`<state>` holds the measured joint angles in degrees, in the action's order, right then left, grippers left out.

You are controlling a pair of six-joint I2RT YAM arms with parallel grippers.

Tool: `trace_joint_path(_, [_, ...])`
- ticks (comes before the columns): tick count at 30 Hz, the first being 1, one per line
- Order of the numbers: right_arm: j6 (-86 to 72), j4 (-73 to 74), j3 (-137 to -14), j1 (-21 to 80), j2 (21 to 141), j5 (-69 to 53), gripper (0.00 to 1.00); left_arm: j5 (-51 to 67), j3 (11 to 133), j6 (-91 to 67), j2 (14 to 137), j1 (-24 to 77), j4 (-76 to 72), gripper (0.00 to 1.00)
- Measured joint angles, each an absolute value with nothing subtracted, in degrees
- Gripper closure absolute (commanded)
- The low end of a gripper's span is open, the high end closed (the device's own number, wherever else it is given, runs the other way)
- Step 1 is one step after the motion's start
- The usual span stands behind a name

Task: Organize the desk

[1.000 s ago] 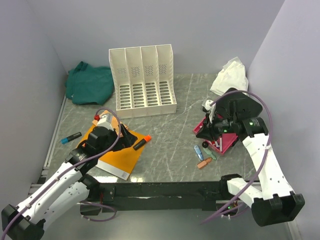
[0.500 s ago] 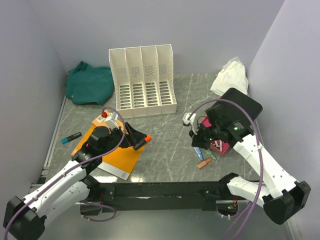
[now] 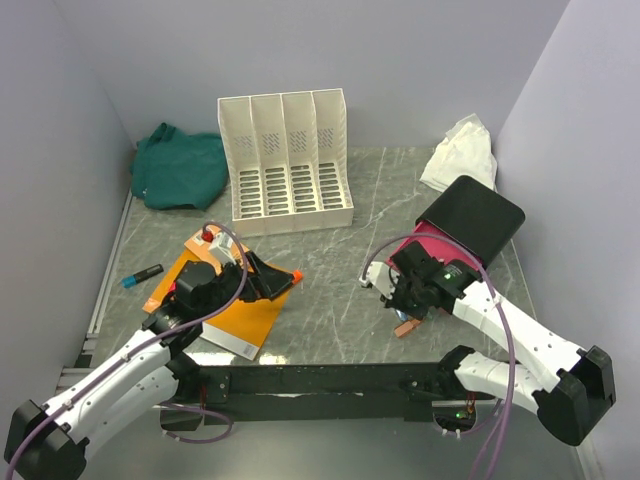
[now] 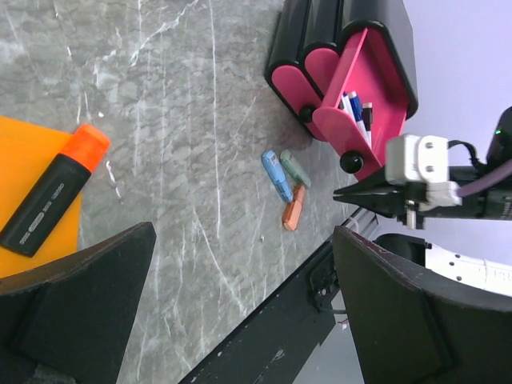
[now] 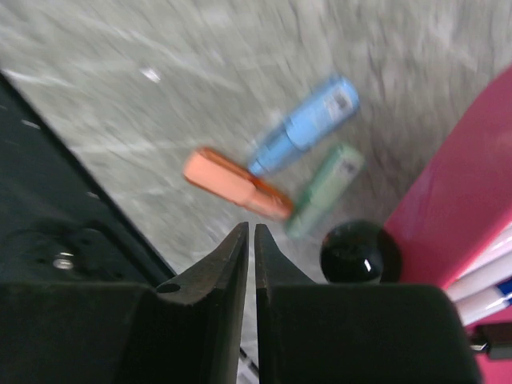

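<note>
Desk surface fills the lavender-walled bay before your arms, clutter strewn across it. Your right fingers hover closed and empty over three small markers beside the pink holder, likely lining up to push the pink drawer shut; your left fingers gape near the orange highlighter.

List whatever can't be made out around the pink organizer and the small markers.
- Blue marker label: right wrist view, motion blur.
- Green marker: top view, hidden under the right arm.
- Pens in the pink organizer: left wrist view, too small to count.
- Orange notebook: top view, partly under the left arm.
</note>
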<state>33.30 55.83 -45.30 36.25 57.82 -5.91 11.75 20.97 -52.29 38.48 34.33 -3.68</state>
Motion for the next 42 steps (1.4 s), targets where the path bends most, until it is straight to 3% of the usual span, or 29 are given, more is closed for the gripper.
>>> trace_joint_path(8, [32.21, 50.7, -39.38, 35.75, 56.9, 6.76, 0.75, 11.77, 19.05, -52.82, 37.01, 34.33, -3.53, 0.01])
trace_joint_path(14, [31.09, 46.7, -40.21, 29.93, 56.4, 14.09, 0.69, 11.75, 18.96, -52.82, 34.89, 34.33, -3.42, 0.0])
trace_joint_path(26, [30.24, 37.5, -43.9, 17.37, 55.55, 21.78, 0.41, 12.21, 18.59, -52.8, 34.76, 34.33, -3.6, 0.01])
trace_joint_path(28, [30.24, 37.17, -45.04, 15.59, 56.21, 21.71, 0.36, 12.49, 18.57, -52.82, 34.87, 34.33, -3.75, 0.01])
trace_joint_path(35, [29.63, 38.19, -49.36, 11.29, 57.69, 17.56, 0.33, 13.76, 18.0, -53.25, 36.1, 34.33, -5.02, 0.01])
trace_joint_path(41, [26.94, 45.01, -58.57, 10.02, 56.86, 4.71, 0.3, 15.29, 18.0, -53.98, 39.29, 34.81, -8.54, 0.01])
trace_joint_path(42, [26.15, 45.74, -60.29, 9.76, 56.58, 2.74, 0.24, 15.4, 18.0, -54.15, 40.47, 35.2, -9.32, 0.01])
